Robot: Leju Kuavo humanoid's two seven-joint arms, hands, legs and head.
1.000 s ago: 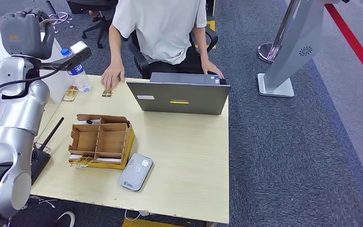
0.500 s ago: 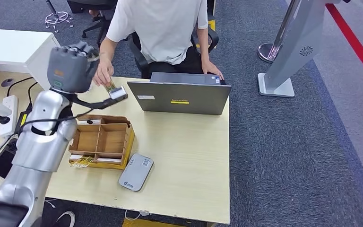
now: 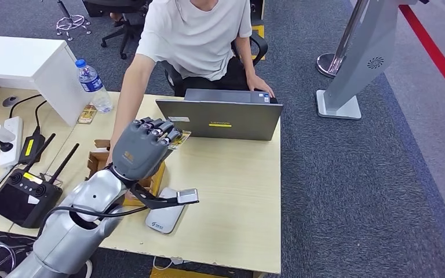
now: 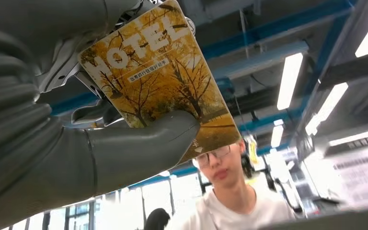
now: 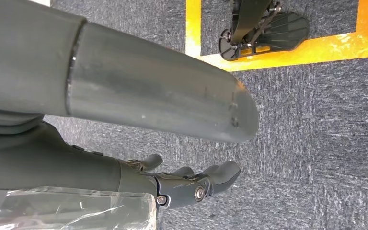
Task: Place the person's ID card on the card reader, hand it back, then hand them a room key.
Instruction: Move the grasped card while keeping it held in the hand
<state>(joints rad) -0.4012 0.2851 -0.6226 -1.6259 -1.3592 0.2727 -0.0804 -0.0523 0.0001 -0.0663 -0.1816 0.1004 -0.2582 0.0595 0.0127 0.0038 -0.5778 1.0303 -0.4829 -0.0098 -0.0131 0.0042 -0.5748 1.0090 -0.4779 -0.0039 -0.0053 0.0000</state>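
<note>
My left hand (image 3: pixel 142 147) hangs over the table between the cardboard box (image 3: pixel 156 172) and the laptop. It pinches a yellow card (image 3: pixel 181 136) printed HOTEL (image 4: pixel 158 81), the thumb (image 4: pixel 139 148) pressed across its face. The seated person's arm (image 3: pixel 126 107) stretches down to just behind my hand; their hand is hidden by it. The grey card reader (image 3: pixel 165 220) lies near the table's front edge, partly covered by my wrist camera. My right hand (image 5: pixel 191 184) hangs over the carpet, fingers loosely apart and holding nothing.
An open laptop (image 3: pixel 220 119) stands at the far side before the person. A water bottle (image 3: pixel 94 86) and a small card (image 3: pixel 86 114) are at the back left. A black remote (image 3: pixel 23 194) and a power strip (image 3: pixel 6 130) lie on the left table. A grey stand (image 3: pixel 353 63) rises at right.
My left arm has swung from the far left across the table and come down toward the middle with the card in its fingers. The person's hand left the tabletop and followed my hand.
</note>
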